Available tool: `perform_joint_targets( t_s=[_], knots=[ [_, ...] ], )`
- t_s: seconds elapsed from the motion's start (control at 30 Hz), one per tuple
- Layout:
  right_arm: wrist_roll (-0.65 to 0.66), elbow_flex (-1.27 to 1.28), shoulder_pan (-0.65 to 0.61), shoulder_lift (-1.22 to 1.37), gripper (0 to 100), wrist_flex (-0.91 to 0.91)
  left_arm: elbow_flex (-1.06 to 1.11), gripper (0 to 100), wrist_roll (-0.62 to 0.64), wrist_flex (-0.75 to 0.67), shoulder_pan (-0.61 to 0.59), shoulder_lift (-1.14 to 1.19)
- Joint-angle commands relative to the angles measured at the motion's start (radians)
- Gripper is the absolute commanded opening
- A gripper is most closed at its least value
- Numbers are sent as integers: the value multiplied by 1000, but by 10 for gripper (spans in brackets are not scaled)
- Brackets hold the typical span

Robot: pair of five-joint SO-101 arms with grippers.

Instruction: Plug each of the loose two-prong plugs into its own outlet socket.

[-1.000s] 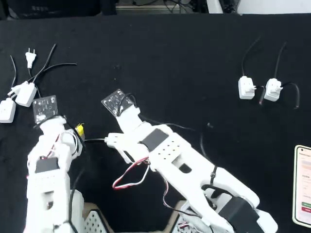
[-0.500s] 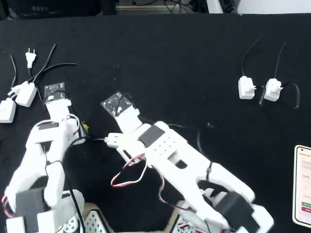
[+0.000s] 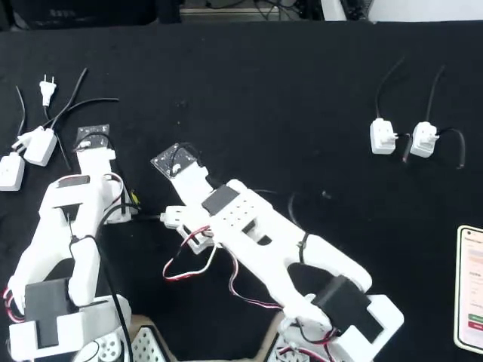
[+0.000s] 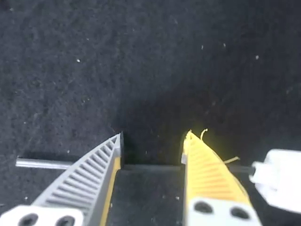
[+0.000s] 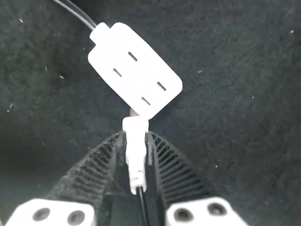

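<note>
My right gripper (image 5: 135,136) is shut on a small white two-prong plug (image 5: 135,143). The plug's front end touches the edge of a white outlet block (image 5: 135,77) with several slots and a black cable. My left gripper (image 4: 153,136) is open just above the black mat, one finger grey (image 4: 101,162) and one yellow (image 4: 207,165), with the outlet block's cable running between them. In the high view the left arm (image 3: 72,204) stands at the left and the right arm (image 3: 249,226) crosses the middle. A loose white plug (image 3: 47,87) lies at the far left.
Two white outlet blocks (image 3: 11,171) (image 3: 40,145) lie at the left edge beside black cables. Two more (image 3: 383,136) (image 3: 425,138) lie at the right. A phone (image 3: 472,286) is at the right edge. A white piece (image 4: 277,176) lies beside the yellow finger.
The left arm has reached forward and slightly to the right, its wrist board now farther up the table. The right arm has shifted slightly left, still holding the plug.
</note>
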Motion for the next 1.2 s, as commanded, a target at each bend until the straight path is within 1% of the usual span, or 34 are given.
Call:
perform_joint_targets(
  t_s=[0.0,0.17,0.27,0.37,0.43,0.5,0.6,0.73,0.87,0.93,1.03,1.17],
  knots=[
    [8,-73,68,-1,10,-11,13,216,-37,40,33,5],
    [8,-87,123,5,10,-28,30,216,-104,97,151,3],
    [8,-87,126,-1,10,-26,30,216,-120,115,182,3],
    [9,-88,126,-2,10,-17,30,216,-120,115,171,3],
    [28,-130,126,-7,10,49,24,216,-114,114,150,2],
    [58,-203,126,-16,10,153,16,216,-109,109,107,2],
    [83,-329,126,1,10,275,1,216,-46,109,39,-31],
    [84,-447,121,77,10,341,15,216,2,106,-53,-120],
    [84,-536,126,173,10,387,99,216,37,28,-119,-230],
    [83,-576,121,209,10,402,153,216,51,-9,-110,-298],
    [83,-665,121,255,10,450,231,216,49,-57,-62,-399],
    [81,-808,124,332,10,560,278,216,48,-63,-21,-479]
  ],
)
